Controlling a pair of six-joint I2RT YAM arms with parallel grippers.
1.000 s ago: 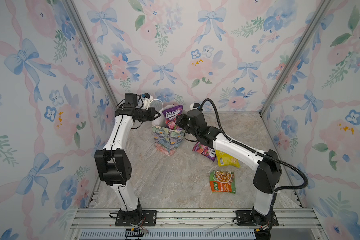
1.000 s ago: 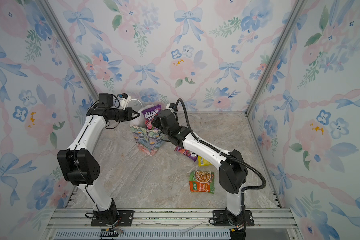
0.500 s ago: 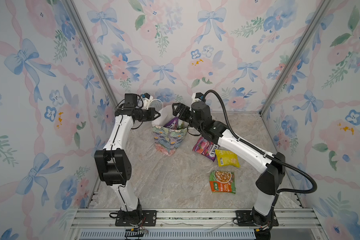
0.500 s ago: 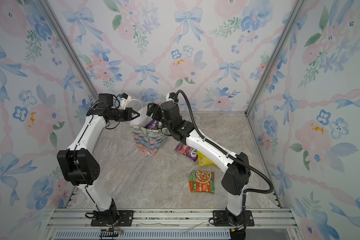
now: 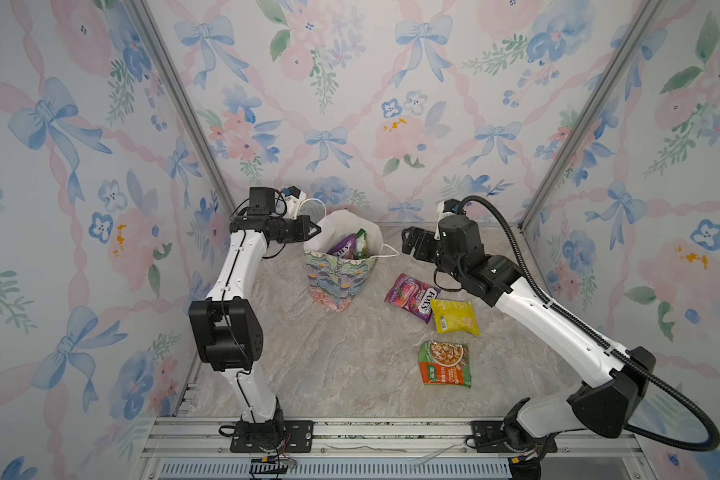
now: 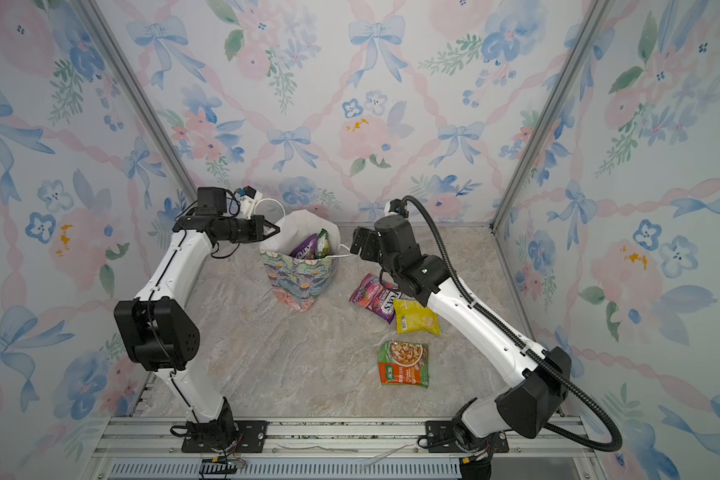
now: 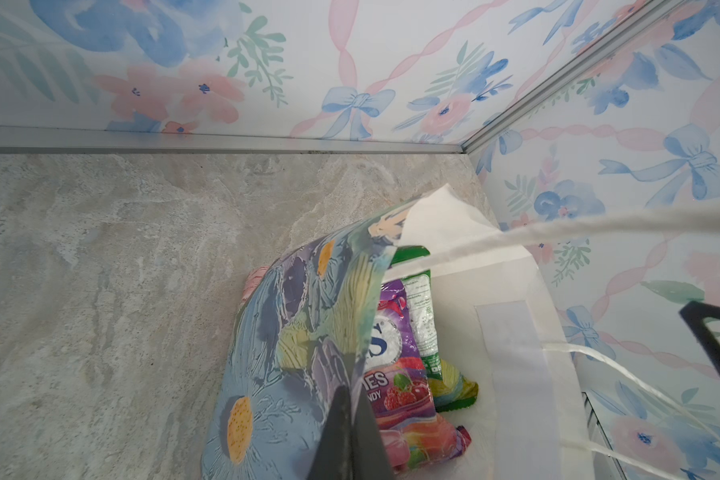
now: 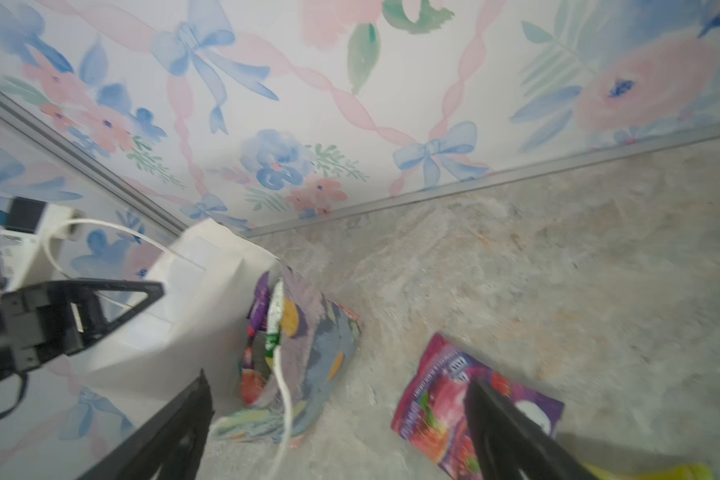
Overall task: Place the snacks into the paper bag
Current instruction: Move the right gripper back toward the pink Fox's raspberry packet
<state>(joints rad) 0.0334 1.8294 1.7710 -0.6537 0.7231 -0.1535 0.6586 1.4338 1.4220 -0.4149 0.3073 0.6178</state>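
Floral paper bag point(image 5: 337, 278) stands upright near the far edge of the surface point(image 5: 329, 365), white inside, purple and green snacks point(image 5: 344, 251) poking up — left fingers point(image 7: 341, 436) pinch its rim; right fingers point(image 8: 499, 432) spread wide, empty.

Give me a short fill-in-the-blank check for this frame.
Number of snack packets lying on the table outside the paper bag: ___.
The right gripper is ___ and empty.
The left gripper is shut on the ___'s rim.
In the bag, a green packet sits beside a ___ one.
Missing: three; open; bag; purple.
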